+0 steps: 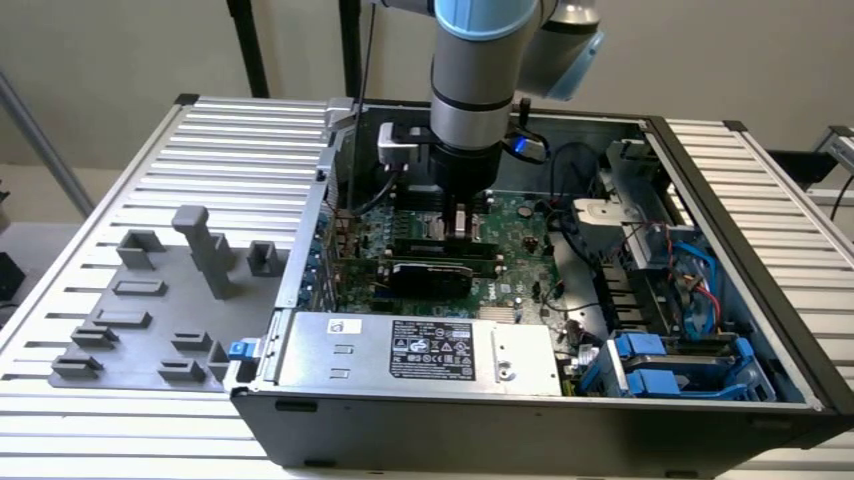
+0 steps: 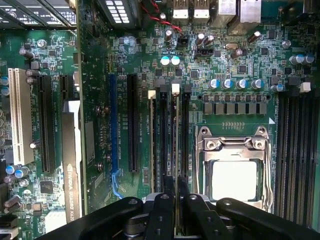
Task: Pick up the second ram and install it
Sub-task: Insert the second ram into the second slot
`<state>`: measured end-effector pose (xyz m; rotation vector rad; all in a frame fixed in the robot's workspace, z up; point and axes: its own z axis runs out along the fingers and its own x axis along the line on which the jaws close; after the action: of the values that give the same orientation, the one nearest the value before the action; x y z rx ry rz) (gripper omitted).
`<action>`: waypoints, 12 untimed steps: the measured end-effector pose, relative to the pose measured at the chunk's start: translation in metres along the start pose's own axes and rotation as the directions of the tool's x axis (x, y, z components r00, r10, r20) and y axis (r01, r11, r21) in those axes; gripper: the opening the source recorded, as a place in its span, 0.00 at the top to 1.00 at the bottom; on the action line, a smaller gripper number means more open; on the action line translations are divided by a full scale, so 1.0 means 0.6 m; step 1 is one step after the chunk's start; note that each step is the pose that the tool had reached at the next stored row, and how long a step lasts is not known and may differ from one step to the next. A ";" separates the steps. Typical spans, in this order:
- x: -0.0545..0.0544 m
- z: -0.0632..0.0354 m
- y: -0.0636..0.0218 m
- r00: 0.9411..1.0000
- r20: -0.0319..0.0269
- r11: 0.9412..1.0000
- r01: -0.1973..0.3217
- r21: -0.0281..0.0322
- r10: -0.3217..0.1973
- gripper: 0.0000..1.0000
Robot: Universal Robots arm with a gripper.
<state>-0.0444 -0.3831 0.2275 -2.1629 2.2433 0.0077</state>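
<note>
— What's hard to make out here?

— The second ram (image 2: 176, 145) mostly. In the wrist view it shows edge-on, a thin pale-green strip standing between the black slots (image 2: 162, 142) of the motherboard (image 2: 100, 125), its near end hidden between the jaws. In the exterior view the arm (image 1: 481, 70) covers it.

— And the gripper (image 2: 176, 187)?

— Nearly shut, the jaws pinched on that stick, one finger either side of it. Whether the stick is fully seated in its slot, I cannot tell.

— Counts?

— One arm, one gripper, one open computer case (image 1: 534, 420) on the slatted table (image 1: 147, 440). Beside the case, toward the table's edge at the exterior view's left, one grey holder tray (image 1: 140, 320); its blocks blur together, so I won't number them. One bare processor socket (image 2: 234, 175) sits just beside the slots
</note>
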 end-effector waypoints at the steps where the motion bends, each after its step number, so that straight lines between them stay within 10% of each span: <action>1: 0.000 0.000 0.000 1.000 0.000 1.000 0.000 0.000 0.000 0.87; 12: 0.000 0.003 0.002 1.000 0.000 1.000 0.000 0.000 0.000 0.87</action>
<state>-0.0456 -0.3831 0.2260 -2.1632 2.2431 0.0078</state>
